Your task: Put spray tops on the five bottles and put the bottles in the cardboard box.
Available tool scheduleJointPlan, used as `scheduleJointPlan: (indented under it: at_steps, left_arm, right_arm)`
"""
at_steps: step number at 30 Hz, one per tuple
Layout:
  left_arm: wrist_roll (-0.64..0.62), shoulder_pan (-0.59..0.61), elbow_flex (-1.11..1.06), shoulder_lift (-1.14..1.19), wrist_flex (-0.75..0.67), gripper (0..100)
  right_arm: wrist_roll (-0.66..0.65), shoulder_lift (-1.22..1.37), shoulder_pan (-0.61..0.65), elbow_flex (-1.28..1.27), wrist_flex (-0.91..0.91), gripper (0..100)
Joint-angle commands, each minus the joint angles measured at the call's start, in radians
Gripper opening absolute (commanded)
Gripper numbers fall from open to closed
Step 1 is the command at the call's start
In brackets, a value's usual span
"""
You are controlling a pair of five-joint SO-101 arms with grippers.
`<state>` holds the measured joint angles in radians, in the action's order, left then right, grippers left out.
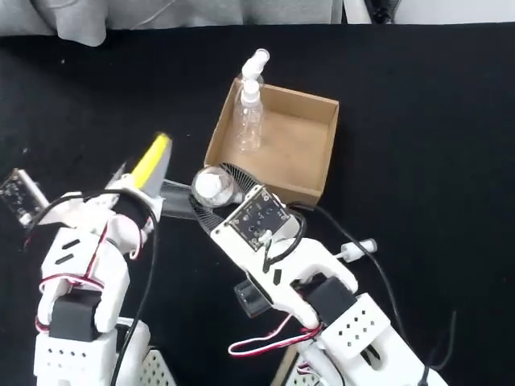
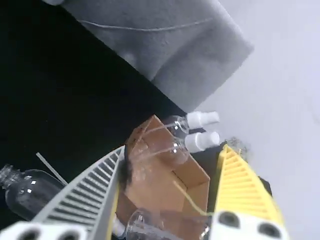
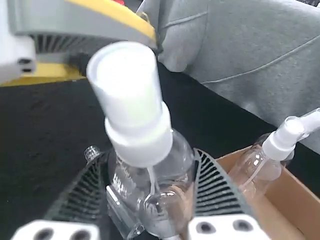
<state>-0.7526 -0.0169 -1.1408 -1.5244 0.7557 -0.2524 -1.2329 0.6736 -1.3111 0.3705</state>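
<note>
An uncapped bottle (image 2: 25, 192) lies on the black table (image 1: 418, 121) at the left. Just beside it the left gripper (image 2: 173, 150) hangs with its yellow and grey fingers spread apart, empty. Next, the right gripper (image 3: 152, 160) grasps a capped bottle (image 3: 150, 187) upright, near the cardboard box (image 1: 290, 153). Two bottles with spray tops (image 1: 249, 121) stand in the box's far left corner. A loose spray top (image 1: 358, 248) lies on the table farther right.
</note>
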Motion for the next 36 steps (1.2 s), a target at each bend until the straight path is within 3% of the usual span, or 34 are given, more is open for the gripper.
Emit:
scheduleJointPlan:
  at_steps: [1, 6, 12, 16, 23, 36]
  left_arm:
    - [-0.046, 0.07, 0.047, -0.014, -0.02, 27]
    - [-0.057, 0.131, 0.048, -0.014, -0.023, 27]
    - [-0.057, 0.217, -0.008, -0.012, -0.132, 27]
    - [-0.057, 0.225, -0.058, -0.012, -0.209, 27]
    - [-0.057, 0.223, -0.062, -0.012, -0.218, 27]
    - [-0.057, 0.223, -0.065, -0.011, -0.219, 27]
  right_arm:
    - [-0.006, -0.028, 0.009, 0.077, 0.069, 5.4]
    - [-0.005, -0.028, -0.035, 0.102, 0.091, 5.4]
    - [0.018, -0.028, -0.106, 0.133, 0.094, 5.4]
    - [0.064, -0.028, -0.143, 0.153, 0.091, 5.4]
    - [0.106, -0.018, -0.18, 0.153, 0.04, 5.4]
    - [0.107, 0.343, -0.186, 0.292, -0.058, 5.4]
